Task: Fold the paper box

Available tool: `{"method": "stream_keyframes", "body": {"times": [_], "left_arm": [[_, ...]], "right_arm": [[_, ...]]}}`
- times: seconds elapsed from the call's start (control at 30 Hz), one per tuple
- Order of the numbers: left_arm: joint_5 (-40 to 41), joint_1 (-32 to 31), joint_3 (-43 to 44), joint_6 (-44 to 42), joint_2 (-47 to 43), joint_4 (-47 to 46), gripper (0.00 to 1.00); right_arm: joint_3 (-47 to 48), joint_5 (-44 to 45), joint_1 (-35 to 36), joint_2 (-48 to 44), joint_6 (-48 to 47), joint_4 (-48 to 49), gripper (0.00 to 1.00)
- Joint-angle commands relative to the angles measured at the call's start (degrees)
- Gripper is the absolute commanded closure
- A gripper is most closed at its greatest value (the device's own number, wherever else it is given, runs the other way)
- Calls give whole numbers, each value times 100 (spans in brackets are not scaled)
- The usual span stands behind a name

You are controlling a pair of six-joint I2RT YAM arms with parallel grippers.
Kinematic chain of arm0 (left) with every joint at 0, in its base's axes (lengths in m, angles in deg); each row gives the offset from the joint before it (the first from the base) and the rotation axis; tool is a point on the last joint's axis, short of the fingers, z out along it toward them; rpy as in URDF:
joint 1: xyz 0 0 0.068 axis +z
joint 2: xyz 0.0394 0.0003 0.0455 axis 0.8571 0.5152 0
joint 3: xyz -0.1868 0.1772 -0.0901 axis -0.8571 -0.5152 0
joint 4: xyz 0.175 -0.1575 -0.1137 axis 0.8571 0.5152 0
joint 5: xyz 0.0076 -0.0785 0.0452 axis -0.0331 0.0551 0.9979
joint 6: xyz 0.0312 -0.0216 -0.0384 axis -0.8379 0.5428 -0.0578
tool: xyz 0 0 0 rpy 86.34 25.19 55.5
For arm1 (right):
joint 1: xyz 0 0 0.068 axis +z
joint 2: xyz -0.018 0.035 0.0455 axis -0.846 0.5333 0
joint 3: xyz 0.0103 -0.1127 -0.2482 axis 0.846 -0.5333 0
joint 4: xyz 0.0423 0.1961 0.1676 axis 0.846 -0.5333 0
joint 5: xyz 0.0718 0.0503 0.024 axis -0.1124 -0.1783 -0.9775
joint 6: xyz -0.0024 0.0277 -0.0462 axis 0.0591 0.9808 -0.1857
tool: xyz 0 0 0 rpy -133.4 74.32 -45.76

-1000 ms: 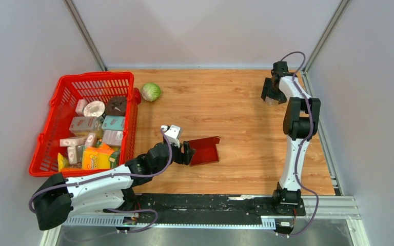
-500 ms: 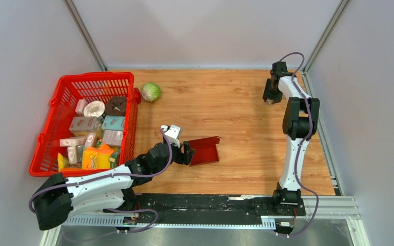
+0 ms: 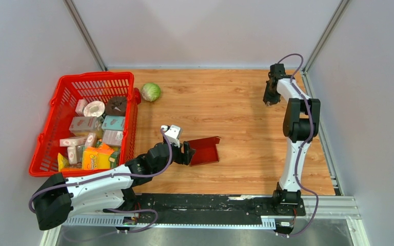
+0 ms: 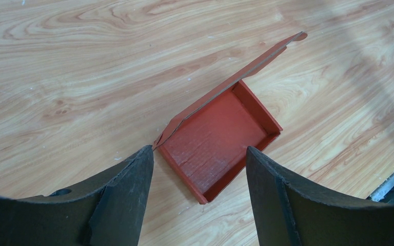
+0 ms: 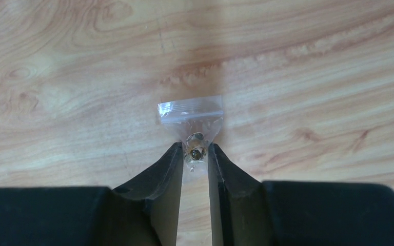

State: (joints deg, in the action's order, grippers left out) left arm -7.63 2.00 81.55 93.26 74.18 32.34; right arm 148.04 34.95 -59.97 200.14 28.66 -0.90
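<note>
The paper box (image 3: pixel 205 151) (image 4: pixel 220 138) is a shallow dark red tray lying on the wooden table, its lid flap (image 4: pixel 246 69) standing up along the far-left side. My left gripper (image 3: pixel 189 154) (image 4: pixel 199 149) hovers open just short of the box's near corner, touching nothing. Far off at the back right, my right gripper (image 3: pixel 270 100) (image 5: pixel 195 148) has its fingers drawn in on a small clear zip bag (image 5: pixel 191 110) with a tiny metallic piece inside; the fingertips press the bag's lower part from both sides.
A red mesh basket (image 3: pixel 95 78) full of small cartons stands at the left. A green cabbage (image 3: pixel 151 91) lies beside its far corner. Grey walls close in the table at the back and right. A black rail (image 3: pixel 210 202) runs along the near edge.
The right gripper's jaws have narrowed from wide open to a close pinch round the small clear bag. The left arm and the box have not moved.
</note>
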Motion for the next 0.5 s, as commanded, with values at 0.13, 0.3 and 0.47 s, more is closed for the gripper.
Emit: {"method": "stream_keyframes", "body": {"times": [0.13, 0.3, 0.47], "left_arm": [[61, -31, 67, -7, -43, -207, 26], [123, -22, 41, 20, -78, -199, 25], [176, -22, -47, 55, -218, -234, 25]], "right_arm": [[-1097, 145, 376, -1401, 485, 745, 75], [-1994, -48, 641, -2235, 679, 1027, 76], [-2846, -65, 1185, -3158, 688, 1054, 76]]}}
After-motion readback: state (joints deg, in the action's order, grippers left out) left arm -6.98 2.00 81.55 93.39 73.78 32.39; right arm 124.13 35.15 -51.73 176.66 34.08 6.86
